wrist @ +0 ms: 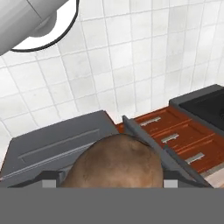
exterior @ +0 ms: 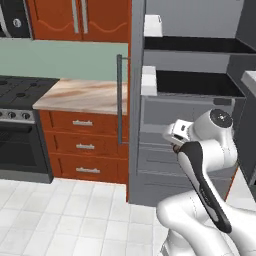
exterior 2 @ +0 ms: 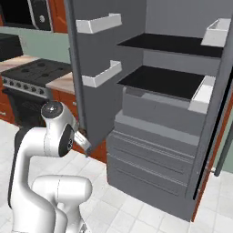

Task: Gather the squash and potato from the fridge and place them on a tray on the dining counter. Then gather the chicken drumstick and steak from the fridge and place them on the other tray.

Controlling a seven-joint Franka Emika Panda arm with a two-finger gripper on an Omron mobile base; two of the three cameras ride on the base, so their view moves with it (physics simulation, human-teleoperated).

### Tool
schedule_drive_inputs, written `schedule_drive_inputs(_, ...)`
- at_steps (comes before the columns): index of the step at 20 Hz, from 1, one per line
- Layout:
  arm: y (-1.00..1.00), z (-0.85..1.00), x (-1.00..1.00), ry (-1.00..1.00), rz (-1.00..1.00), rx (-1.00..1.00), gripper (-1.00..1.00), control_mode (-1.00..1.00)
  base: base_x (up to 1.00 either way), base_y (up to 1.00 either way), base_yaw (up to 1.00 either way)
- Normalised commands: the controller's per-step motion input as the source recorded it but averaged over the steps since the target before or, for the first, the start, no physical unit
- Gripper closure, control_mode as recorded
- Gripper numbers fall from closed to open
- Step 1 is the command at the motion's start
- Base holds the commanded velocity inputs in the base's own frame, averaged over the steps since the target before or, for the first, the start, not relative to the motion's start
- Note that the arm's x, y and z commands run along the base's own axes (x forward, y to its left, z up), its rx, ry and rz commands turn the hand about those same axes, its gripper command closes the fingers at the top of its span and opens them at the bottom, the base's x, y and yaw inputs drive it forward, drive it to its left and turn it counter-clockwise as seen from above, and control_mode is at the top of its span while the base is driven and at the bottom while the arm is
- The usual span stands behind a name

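The brown mottled potato [wrist: 116,159] sits between my gripper's [wrist: 111,181] two dark fingertips, and the gripper is shut on it. The hand [exterior: 176,136] is held low in front of the open fridge [exterior: 192,82], close to the folded arm, with a bit of the potato [exterior: 175,148] showing under it. From the right, the hand [exterior 2: 82,142] hangs beside the fridge's open left door [exterior 2: 91,104]. The fridge's black shelves [exterior 2: 161,82] are bare. The squash, chicken drumstick, steak, trays and dining counter are out of view.
A black stove [exterior: 20,107] and a marbled wall counter [exterior: 85,95] over red-brown drawers [exterior: 85,146] stand left of the fridge. White door bins [exterior 2: 101,73] jut from the open door. Grey fridge drawers [exterior 2: 150,159] lie low. White floor tiles [exterior: 65,215] spread below.
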Motion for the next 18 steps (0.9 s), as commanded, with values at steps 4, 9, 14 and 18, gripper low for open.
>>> schedule_drive_inputs(4,0.00,0.00,0.00,0.00,0.00,0.00,1.00,1.00,0.00,0.38,0.44)
schedule_drive_inputs(9,0.00,0.00,0.00,0.00,0.00,0.00,1.00,1.00,0.10,0.46,0.46)
schedule_drive_inputs(14,0.00,0.00,0.00,0.00,0.00,0.00,1.00,1.00,0.34,0.43,0.46)
schedule_drive_inputs(18,0.00,0.00,0.00,0.00,0.00,0.00,1.00,1.00,0.53,0.36,0.42)
